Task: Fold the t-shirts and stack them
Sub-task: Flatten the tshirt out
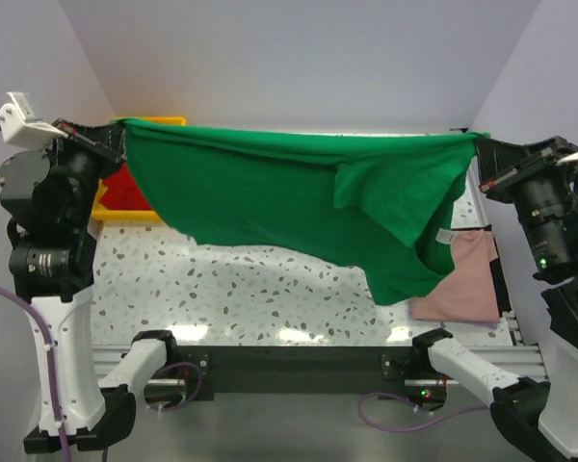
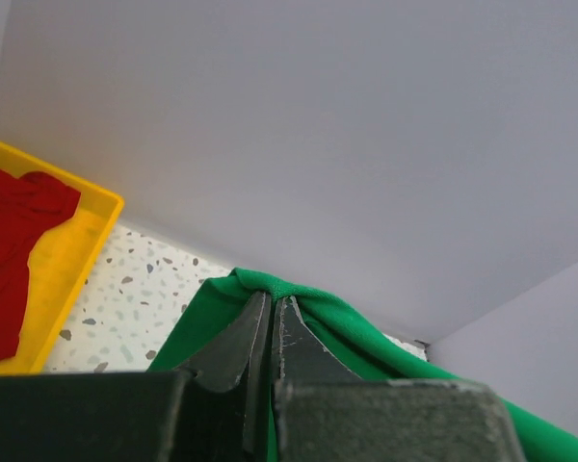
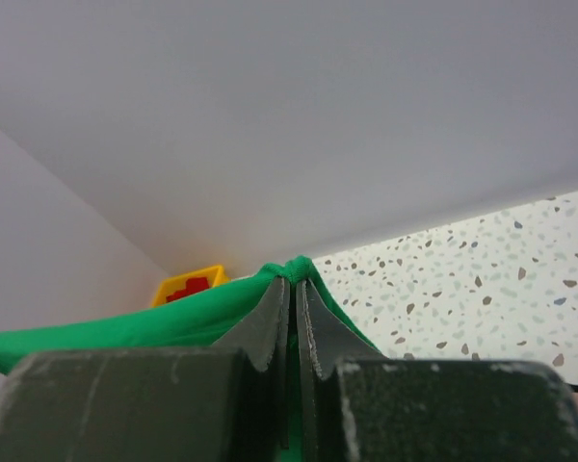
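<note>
The green shirt (image 1: 270, 192) hangs in the air over the counter (image 1: 250, 294), stretched wide between the two hands along its top edge. The left hand (image 1: 114, 135) clamps the shirt's upper left corner, high above the back left of the counter. In its wrist view the fingers (image 2: 236, 342) are pressed nearly together, with a ridge of green cloth pinched at their tips. The right hand (image 1: 482, 146) grips the opposite corner at the back right, and its wrist view shows a narrow gap with a small bunch of green cloth squeezed between the tips. The top edge runs almost level from one hand to the other. Below it the cloth drapes unevenly, shorter on the left and longer toward the right. A sleeve (image 1: 395, 188) lies folded over the front of the shirt on the right part, and a white label (image 1: 444, 236) shows just below it. Whether the lowest cloth touches the counter cannot be told from above. The pink shirt (image 1: 467, 284) lies flat on the counter at the right, partly hidden by the lowest part of the green shirt. The yellow tray (image 1: 125, 214) sits at the back left of the counter, partly covered by the green cloth, and a red shirt (image 1: 125, 188) lies in it.
</note>
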`<state>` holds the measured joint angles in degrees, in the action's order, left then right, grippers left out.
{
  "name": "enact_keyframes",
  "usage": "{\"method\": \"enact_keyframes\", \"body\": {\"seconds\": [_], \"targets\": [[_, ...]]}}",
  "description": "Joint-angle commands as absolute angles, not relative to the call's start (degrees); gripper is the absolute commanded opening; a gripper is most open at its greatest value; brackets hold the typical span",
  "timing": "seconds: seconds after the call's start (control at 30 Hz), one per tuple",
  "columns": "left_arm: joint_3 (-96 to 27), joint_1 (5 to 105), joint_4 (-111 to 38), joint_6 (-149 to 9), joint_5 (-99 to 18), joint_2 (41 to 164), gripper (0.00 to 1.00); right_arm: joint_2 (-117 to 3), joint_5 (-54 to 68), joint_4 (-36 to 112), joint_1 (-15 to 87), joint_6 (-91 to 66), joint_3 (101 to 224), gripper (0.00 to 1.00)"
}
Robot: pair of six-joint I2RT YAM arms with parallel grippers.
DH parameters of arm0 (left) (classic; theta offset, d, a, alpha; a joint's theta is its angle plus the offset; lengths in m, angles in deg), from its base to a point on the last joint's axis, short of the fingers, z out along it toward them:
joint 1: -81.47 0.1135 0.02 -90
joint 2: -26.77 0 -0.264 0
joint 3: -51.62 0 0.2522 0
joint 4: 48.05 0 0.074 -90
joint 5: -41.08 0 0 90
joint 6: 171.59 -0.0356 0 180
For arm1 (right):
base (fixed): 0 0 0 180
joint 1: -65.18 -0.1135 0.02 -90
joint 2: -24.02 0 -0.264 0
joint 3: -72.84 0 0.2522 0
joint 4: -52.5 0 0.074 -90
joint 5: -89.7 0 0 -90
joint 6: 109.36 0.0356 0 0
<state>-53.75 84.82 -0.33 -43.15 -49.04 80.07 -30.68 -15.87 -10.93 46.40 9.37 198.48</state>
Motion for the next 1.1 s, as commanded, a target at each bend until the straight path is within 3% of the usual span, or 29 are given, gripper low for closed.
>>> {"method": "enact_keyframes", "body": {"seconds": [0.0, 0.17, 0.3, 0.47, 0.53, 0.63, 0.7, 0.8, 0.97, 1.07], "targets": [[-52.15, 85.16, -5.01, -42.04, -47.52, 85.2, 0.0, -36.27, -16.83, -6.98, 46.55, 6.83, 194.72, 0.0], [-47.75, 85.16, -16.5, -40.98, -46.46, 92.14, 0.0, -44.24, -15.51, 4.97, 46.64, 6.57, 188.39, 0.0], [-50.8, 85.25, -24.35, -40.1, -44.36, 106.46, 0.0, -54.62, -11.47, 12.63, 48.74, 7.54, 190.22, 0.0], [-74.5, 85.42, -23.85, -39.84, -40.75, 128.57, 0.0, -68.07, -9.09, 17.29, 50.85, 7.89, 204.86, 0.0], [-88.61, 85.95, -21.56, -39.66, -39.52, 134.15, 0.0, -73.08, -8.39, 17.56, 51.82, 7.98, 209.98, 0.0], [-99.3, 87.7, -19.96, -37.74, -37.51, 140.4, 0.0, -77.39, -7.25, 16.95, 53.49, 8.68, 219.3, 0.0], [-97.94, 89.29, -23.38, -36.85, -36.18, 138.93, 0.0, -78.02, -6.46, 16.59, 54.46, 9.38, 222.74, 0.0], [-86.73, 89.73, -26.37, -37.72, -36.7, 133.83, 0.0, -75.57, -5.14, 16.5, 55.69, 10.43, 218.28, 0.0], [-68.17, 89.73, -27.95, -38.43, -36.35, 123.84, 0.0, -64.07, -2.68, 19.31, 57.89, 14.56, 191.94, 0.0], [-49.9, 89.73, -32.43, -37.64, -36.18, 115.93, 0.0, -56.79, -2.24, 19.32, 58.77, 16.06, 175.59, 0.0]]}}
